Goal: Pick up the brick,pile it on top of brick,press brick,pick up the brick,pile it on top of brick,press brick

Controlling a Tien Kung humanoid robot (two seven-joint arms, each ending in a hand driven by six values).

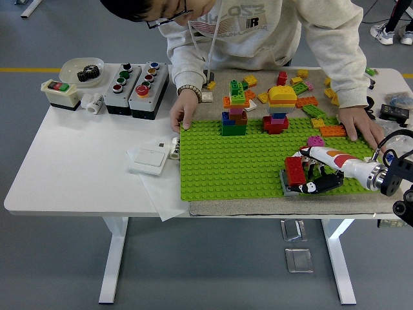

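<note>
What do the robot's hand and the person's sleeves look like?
The robot's right hand is white with black fingers and an orange patch on its back. It joins a silver metal wrist on a black arm, with a thin black cable looping above. The person wears a light grey sweatshirt with long, cuffed sleeves and a wrist band.

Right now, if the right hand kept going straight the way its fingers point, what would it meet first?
The right hand points left, its fingers already at the red brick on the grey brick. Beyond that, only open green baseplate, apparently.
</note>
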